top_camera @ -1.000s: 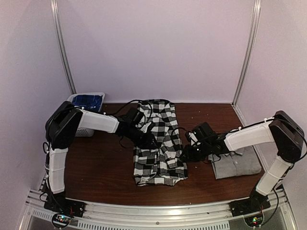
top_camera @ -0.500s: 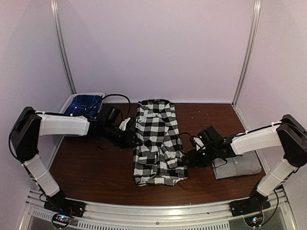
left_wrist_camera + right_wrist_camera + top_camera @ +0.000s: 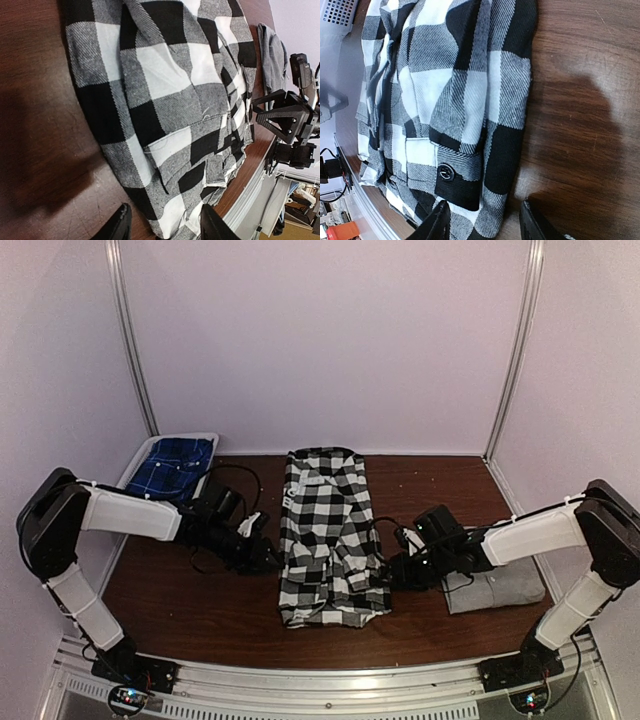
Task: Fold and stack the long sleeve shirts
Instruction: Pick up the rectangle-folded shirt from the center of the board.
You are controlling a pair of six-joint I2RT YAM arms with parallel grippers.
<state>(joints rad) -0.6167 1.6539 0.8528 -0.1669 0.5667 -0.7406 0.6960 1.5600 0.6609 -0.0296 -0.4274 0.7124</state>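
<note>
flannel shirt (image 3: 330, 540): large black-and-white checks. folded shirt (image 3: 497, 590): plain grey. counter (image 3: 200, 600): dark reddish-brown wood grain. binned cloth (image 3: 178, 458): blue plaid.

Your top view looks down from high at the near side onto the whole table (image 3: 200, 610). Both wrist views skim it closely from opposite sides, facing inward, sharing the checked flannel shirt (image 3: 330, 540).

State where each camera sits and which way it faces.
Top external: high at the near edge, looking down on the table; left arm and right arm flank the flannel shirt.
Left wrist: on the left arm, facing across the flannel shirt toward the right hand; own fingertips at bottom.
Right wrist: on the right arm, facing the flannel shirt's buttoned cuff; own fingertips at bottom.
Shared: all see the flannel shirt.
</note>
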